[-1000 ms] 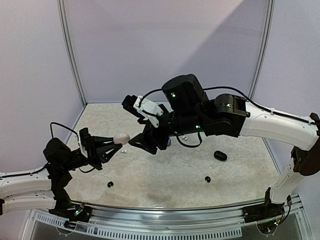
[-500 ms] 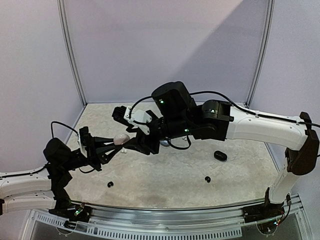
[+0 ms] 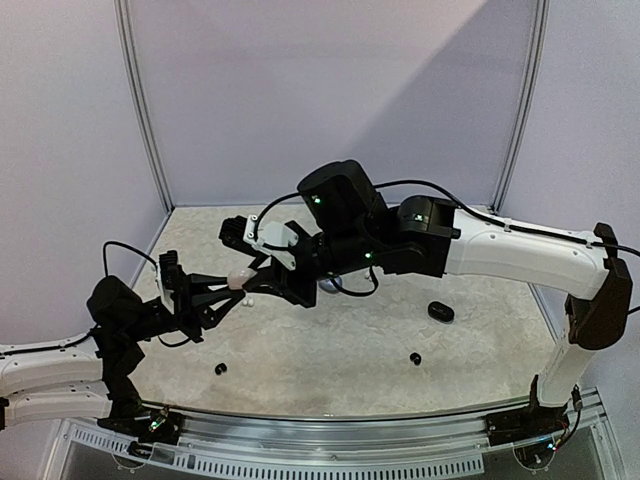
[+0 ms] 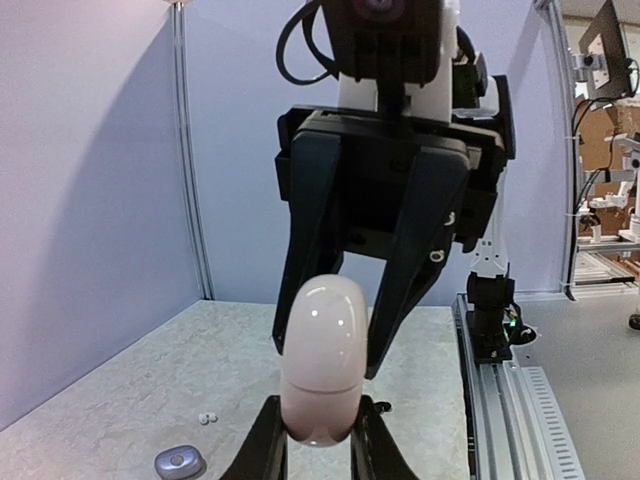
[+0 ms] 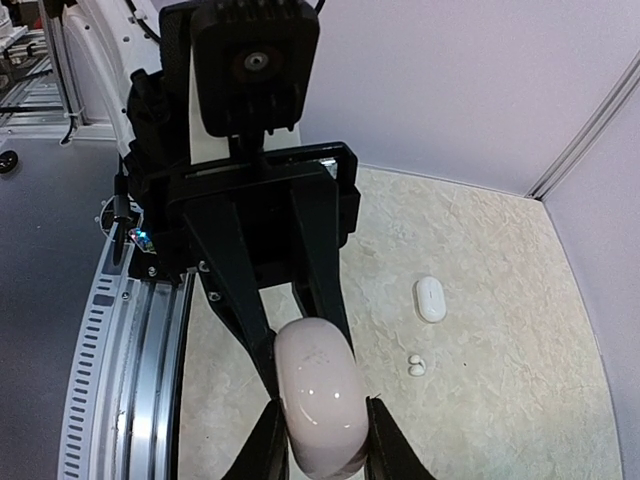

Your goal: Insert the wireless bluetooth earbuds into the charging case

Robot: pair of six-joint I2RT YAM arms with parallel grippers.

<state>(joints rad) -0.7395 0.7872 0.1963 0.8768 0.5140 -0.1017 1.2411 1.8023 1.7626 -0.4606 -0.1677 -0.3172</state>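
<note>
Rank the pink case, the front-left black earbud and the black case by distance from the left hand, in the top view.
1. The pink case: gripped in the left hand itself.
2. The black earbud: front left, near the table edge.
3. The black case: far right.

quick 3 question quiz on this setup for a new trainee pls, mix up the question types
1. True or false: the pale case is lying flat on the table.
2. Pick one: in the left wrist view, what flanks the upper half of the pale case? A: the fingers of the right tool. B: two white earbuds. C: nothing at all.
3. Short answer: in the top view, how many black earbuds lie on the table?

Key
1. False. It is held up off the table in the left tool.
2. A.
3. Two.
</note>
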